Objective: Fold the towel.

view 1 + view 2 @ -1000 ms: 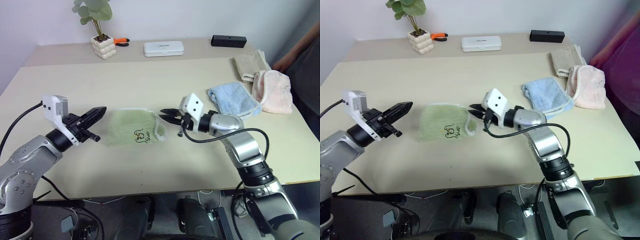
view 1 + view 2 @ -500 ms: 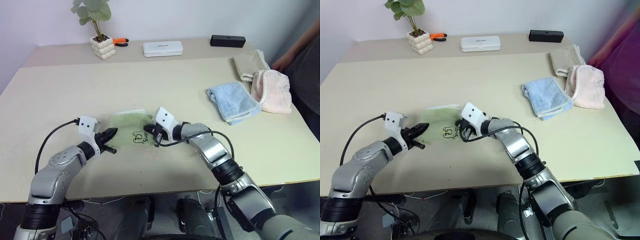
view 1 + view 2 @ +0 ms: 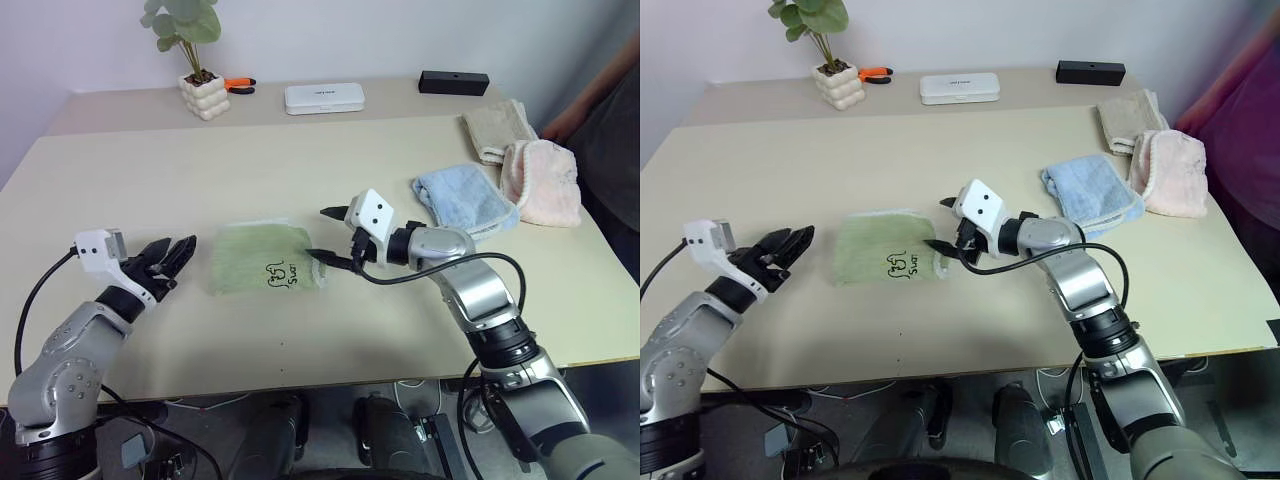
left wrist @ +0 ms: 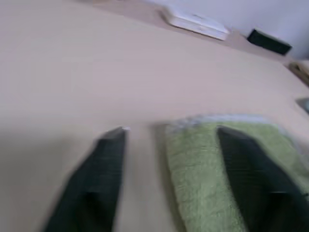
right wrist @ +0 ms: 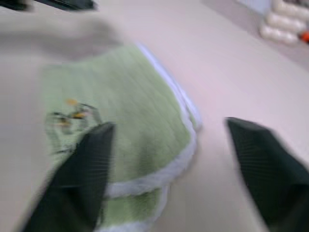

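Soft, even indoor light fills the scene, bright without harsh glare. The pale table (image 3: pixel 300 150) reads evenly lit from near to far, and the shadows on it are faint, with soft edges. The two head views are sharp across the whole tabletop, with no strong bending at the edges. Both wrist views are heavily blurred: the green towel (image 5: pixel 130 125) is smeared, its stitched edge soft, and the dark fingers (image 4: pixel 99 183) in the foreground are out of focus.
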Tool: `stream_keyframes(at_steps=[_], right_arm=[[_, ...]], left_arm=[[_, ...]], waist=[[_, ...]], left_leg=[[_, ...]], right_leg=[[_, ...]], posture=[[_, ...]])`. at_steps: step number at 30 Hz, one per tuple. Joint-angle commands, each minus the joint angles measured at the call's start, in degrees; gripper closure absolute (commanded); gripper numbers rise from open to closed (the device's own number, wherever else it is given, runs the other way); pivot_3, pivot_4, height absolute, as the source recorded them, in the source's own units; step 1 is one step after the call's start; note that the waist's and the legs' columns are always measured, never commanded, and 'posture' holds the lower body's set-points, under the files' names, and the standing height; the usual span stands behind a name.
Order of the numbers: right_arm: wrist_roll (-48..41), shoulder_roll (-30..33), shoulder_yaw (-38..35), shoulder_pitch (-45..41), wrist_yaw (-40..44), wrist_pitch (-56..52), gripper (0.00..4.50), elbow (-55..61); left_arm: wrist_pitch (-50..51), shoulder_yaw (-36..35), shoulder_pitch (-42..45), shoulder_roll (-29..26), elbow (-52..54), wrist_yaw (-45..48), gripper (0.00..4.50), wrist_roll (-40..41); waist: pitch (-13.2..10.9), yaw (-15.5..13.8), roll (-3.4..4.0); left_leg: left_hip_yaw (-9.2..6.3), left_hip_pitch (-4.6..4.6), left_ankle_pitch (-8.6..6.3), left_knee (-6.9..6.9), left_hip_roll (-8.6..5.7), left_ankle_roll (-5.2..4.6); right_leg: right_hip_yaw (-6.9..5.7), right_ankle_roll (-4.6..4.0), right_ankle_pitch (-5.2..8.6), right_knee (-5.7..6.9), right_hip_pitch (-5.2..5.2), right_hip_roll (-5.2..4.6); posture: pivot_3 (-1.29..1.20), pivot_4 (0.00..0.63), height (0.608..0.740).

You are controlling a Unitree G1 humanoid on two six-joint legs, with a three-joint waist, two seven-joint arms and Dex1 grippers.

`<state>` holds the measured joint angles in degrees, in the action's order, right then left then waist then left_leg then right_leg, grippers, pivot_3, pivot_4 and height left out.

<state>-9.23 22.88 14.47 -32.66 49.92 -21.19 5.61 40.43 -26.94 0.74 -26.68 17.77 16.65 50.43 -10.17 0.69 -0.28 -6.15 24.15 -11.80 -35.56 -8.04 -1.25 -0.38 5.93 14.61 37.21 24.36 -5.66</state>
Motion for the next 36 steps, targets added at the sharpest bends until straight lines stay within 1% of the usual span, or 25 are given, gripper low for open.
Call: stream_keyframes(at_steps=[1, 5, 11, 13, 15, 17, 18, 21, 25, 28, 30, 32, 34, 36], right_arm=[[-1.05, 0.94, 0.31, 0.28, 1.93, 1.63, 0.00, 5.02], [-1.73, 1.60, 1.03, 1.46, 3.85, 2.66, 0.00, 7.39], [-1.54, 1.79, 1.60, 2.15, 5.06, 3.37, 0.00, 8.74], [-1.04, 1.93, 1.77, 2.21, 4.88, 3.81, 0.00, 8.58], [-0.68, 2.00, 1.91, 2.24, 4.66, 4.21, 0.00, 8.42], [-0.48, 1.88, 1.96, 2.24, 4.48, 4.52, 0.00, 8.26], [-0.44, 1.83, 1.97, 2.24, 4.42, 4.62, 0.00, 8.21], [-0.37, 1.64, 2.08, 2.19, 4.22, 4.90, 0.00, 8.05], [-0.22, 1.37, 2.14, 2.06, 4.01, 5.32, 0.00, 7.79], [-0.07, 1.25, 2.12, 1.78, 3.94, 5.63, 0.00, 7.39], [0.04, 1.20, 2.10, 1.58, 3.94, 5.91, 0.00, 7.08], [0.11, 1.21, 2.11, 1.69, 3.94, 6.19, 0.00, 7.08], [0.23, 1.18, 2.21, 1.86, 3.91, 6.49, 0.00, 7.02], [0.40, 1.20, 2.34, 2.11, 3.92, 6.82, 0.00, 6.97]], left_arm=[[8.16, -1.01, 1.46, 1.80, -1.25, -4.66, 0.02, 8.53], [13.93, 0.70, 4.46, 5.03, -2.37, -8.91, 0.02, 14.90], [17.33, 4.70, 7.52, 8.65, -4.46, -12.90, 0.02, 15.64], [17.67, 5.48, 8.12, 9.53, -4.00, -12.95, 0.55, 16.09], [17.85, 6.11, 8.40, 9.92, -3.60, -13.00, 1.36, 16.10], [17.56, 5.65, 8.77, 10.21, -3.81, -13.41, 2.31, 16.61], [17.45, 5.38, 8.92, 10.28, -3.88, -13.59, 2.89, 16.85], [15.60, 3.65, 9.78, 10.93, -3.87, -14.30, 4.43, 17.66], [8.29, -1.33, 12.41, 12.06, -4.48, -16.07, 4.47, 17.14], [1.63, -5.01, 15.09, 10.54, -6.96, -18.18, 4.47, 12.90], [-5.63, -11.09, 18.56, 8.72, -10.57, -22.00, 4.47, 10.60], [-10.87, -15.70, 20.20, 7.42, -12.74, -24.90, 4.47, 9.04], [-15.93, -20.31, 19.39, 6.15, -15.05, -27.82, 4.47, 6.40], [-18.94, -23.98, 18.09, 6.12, -16.81, -30.90, 4.47, 5.68]], waist=[[0.00, -0.04, 0.00], [0.00, -0.28, -0.04], [0.01, -0.17, -0.05], [0.01, -0.18, -0.05], [0.01, -0.21, -0.06], [0.01, -0.23, -0.06], [0.01, -0.23, -0.06], [0.01, -0.22, -0.06], [0.01, -0.23, -0.06], [0.01, -0.11, -0.07], [0.01, -0.10, -0.08], [0.00, -0.02, -0.10], [0.01, 0.01, -0.11], [0.01, -0.06, -0.11]], left_leg=[[0.00, 0.00, 0.00, -0.01, 0.00, 0.00], [-0.01, 0.00, -0.01, -0.09, 0.00, -0.02], [-0.01, 0.00, -0.01, -0.11, 0.00, -0.01], [-0.01, 0.00, 0.00, -0.11, 0.00, -0.01], [0.00, 0.00, 0.00, -0.12, -0.01, 0.00], [0.00, 0.00, 0.00, -0.13, -0.01, 0.00], [0.00, 0.00, 0.00, -0.12, -0.01, 0.00], [-0.01, 0.00, 0.00, -0.12, -0.01, 0.00], [0.00, 0.00, 0.00, -0.12, 0.00, 0.00], [0.00, 0.00, 0.06, -0.11, 0.00, 0.11], [0.01, 0.00, 0.14, -0.11, 0.00, 0.25], [0.01, 0.01, 0.14, -0.11, 0.01, 0.26], [0.01, 0.01, 0.13, -0.10, 0.01, 0.30], [0.02, 0.01, 0.12, -0.10, 0.01, 0.33]], right_leg=[[0.00, 0.00, 0.00, 0.00, 0.01, 0.00], [-0.01, 0.01, 0.00, -0.01, 0.01, 0.00], [-0.01, 0.01, -0.01, 0.02, -0.06, 0.00], [0.00, 0.01, -0.01, 0.02, -0.06, 0.00], [0.00, 0.01, 0.00, 0.01, -0.07, -0.01], [0.00, 0.01, -0.01, 0.00, -0.07, -0.01], [0.00, 0.01, -0.01, 0.01, -0.07, 0.00], [0.00, 0.00, 0.00, 0.01, -0.07, 0.00], [0.00, 0.00, 0.00, 0.00, -0.07, -0.01], [0.00, 0.00, 0.00, 0.00, -0.06, 0.00], [0.00, 0.00, 0.00, 0.00, -0.06, -0.01], [0.00, 0.00, 0.00, 0.00, -0.04, 0.00], [0.00, 0.01, -0.01, -0.01, -0.03, 0.00], [0.01, 0.01, -0.01, -0.04, -0.03, 0.00]], posture=[[0.00, 0.150, 0.736], [0.00, 0.150, 0.736], [0.00, 0.150, 0.736], [0.00, 0.150, 0.736], [0.00, 0.150, 0.736], [0.00, 0.150, 0.736], [0.00, 0.150, 0.736], [0.00, 0.150, 0.736], [0.00, 0.150, 0.736], [0.00, 0.150, 0.736], [0.00, 0.150, 0.736], [0.00, 0.150, 0.736], [0.00, 0.150, 0.736], [0.00, 0.150, 0.736]])
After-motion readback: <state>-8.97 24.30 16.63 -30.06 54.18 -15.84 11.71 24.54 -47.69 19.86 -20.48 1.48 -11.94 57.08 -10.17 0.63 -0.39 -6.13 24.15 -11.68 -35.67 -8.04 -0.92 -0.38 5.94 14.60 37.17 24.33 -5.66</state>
